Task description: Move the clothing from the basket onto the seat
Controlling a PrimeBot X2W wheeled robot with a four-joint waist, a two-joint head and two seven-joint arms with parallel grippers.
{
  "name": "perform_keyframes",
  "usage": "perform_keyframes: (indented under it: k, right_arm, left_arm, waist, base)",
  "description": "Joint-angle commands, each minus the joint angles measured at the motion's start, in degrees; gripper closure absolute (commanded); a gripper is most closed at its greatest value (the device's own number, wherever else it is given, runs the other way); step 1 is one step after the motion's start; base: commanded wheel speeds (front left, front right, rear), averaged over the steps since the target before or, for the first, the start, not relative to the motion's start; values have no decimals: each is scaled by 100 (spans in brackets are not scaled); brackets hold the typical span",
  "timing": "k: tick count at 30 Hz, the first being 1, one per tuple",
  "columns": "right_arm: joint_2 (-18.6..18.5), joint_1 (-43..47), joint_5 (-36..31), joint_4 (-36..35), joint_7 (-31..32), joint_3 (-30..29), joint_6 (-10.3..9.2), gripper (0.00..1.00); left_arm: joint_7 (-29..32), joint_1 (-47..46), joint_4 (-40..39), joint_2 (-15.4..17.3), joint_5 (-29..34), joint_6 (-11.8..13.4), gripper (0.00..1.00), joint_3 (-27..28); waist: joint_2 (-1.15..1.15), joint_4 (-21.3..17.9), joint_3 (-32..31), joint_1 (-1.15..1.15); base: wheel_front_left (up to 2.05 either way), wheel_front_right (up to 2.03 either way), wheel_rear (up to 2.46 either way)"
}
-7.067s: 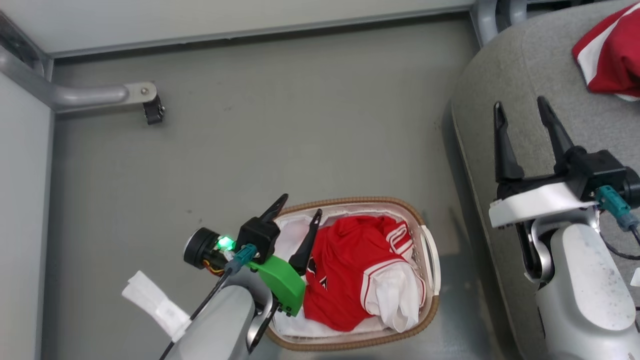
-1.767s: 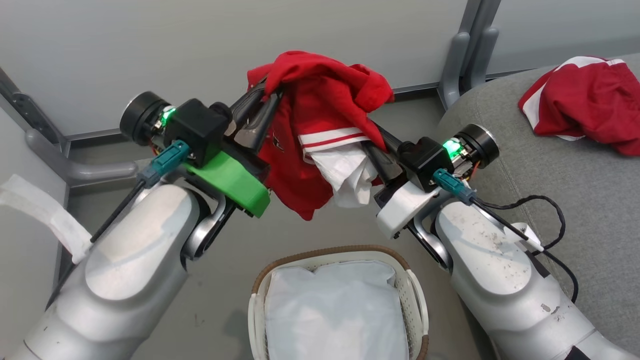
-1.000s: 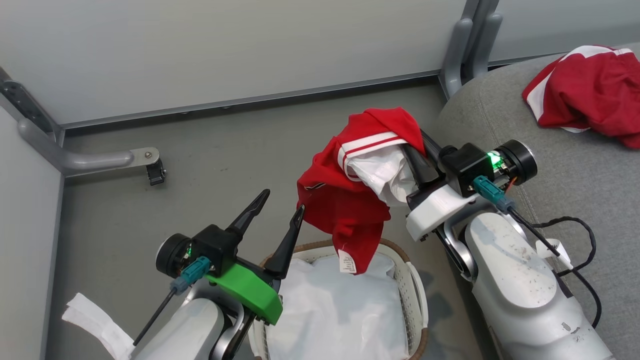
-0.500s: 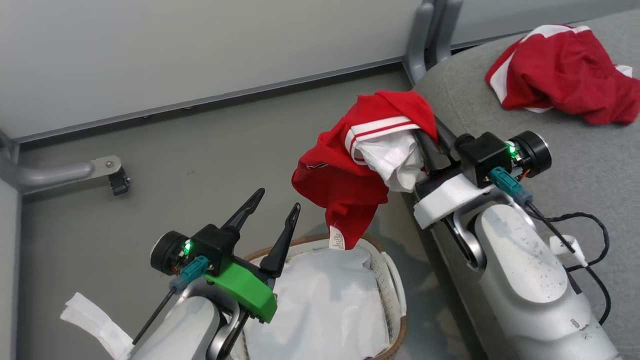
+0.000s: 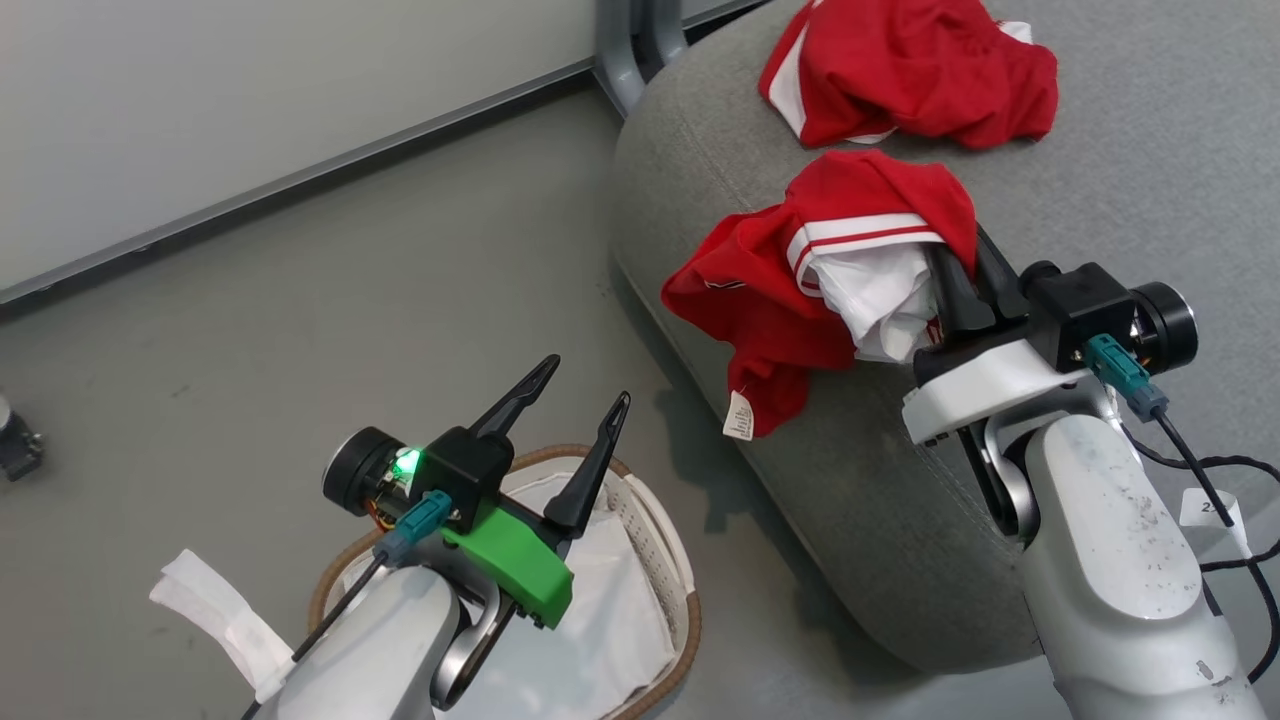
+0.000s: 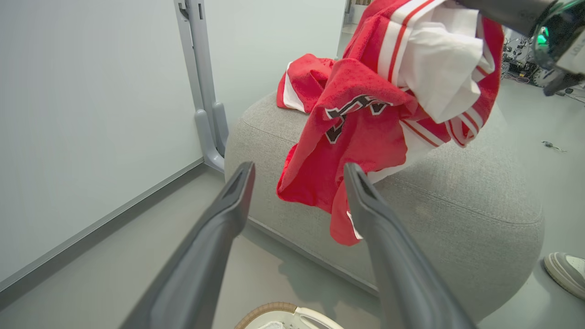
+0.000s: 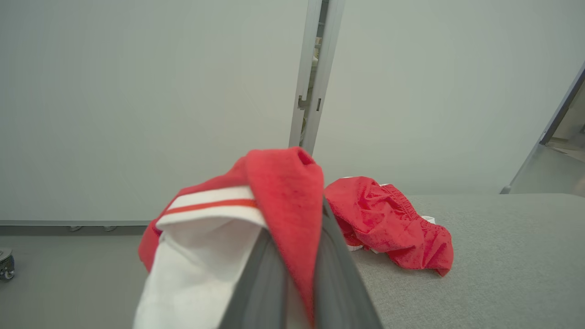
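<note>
My right gripper (image 5: 958,262) is shut on the clothing (image 5: 800,290), a bright red garment with white stripes, a white panel and a small white tag. It hangs over the left part of the seat (image 5: 1100,180), the big grey cushion. The right wrist view has the clothing (image 7: 274,201) draped over the closed fingers (image 7: 269,278). My left gripper (image 5: 585,382) stands open and holds nothing above the basket (image 5: 665,560), which contains just its white liner. From the left wrist, the clothing (image 6: 365,137) hangs beyond the open fingers (image 6: 365,210).
A second red garment (image 5: 910,65) lies on the seat further back, also (image 7: 393,224). Grey wall panels and a post (image 5: 635,40) stand behind. A shoe (image 6: 566,272) is on the floor by the cushion. A black cable (image 5: 1240,560) trails beside my right arm.
The camera has swung to the right. My right gripper has carried the clothing from above the basket to over the seat. The left gripper let go earlier and stays open by the basket.
</note>
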Motion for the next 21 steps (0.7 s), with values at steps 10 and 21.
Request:
perform_keyframes:
  k: [10,21]
  right_arm:
    - [-48,93,-278,-37,-13,-244,-8,100]
    - [-1243,-1268,-246,-46,-13,-174,-8,100]
  left_arm:
    - [18,-242,24,-55,106,-46,0,-199]
    - [76,-439,-276,-15,157,-67,0,-347]
  waist:
    - [66,-433,395,0]
    - [66,196,975,0]
  base:
    - [0,0,0]
    - [0,0,0]
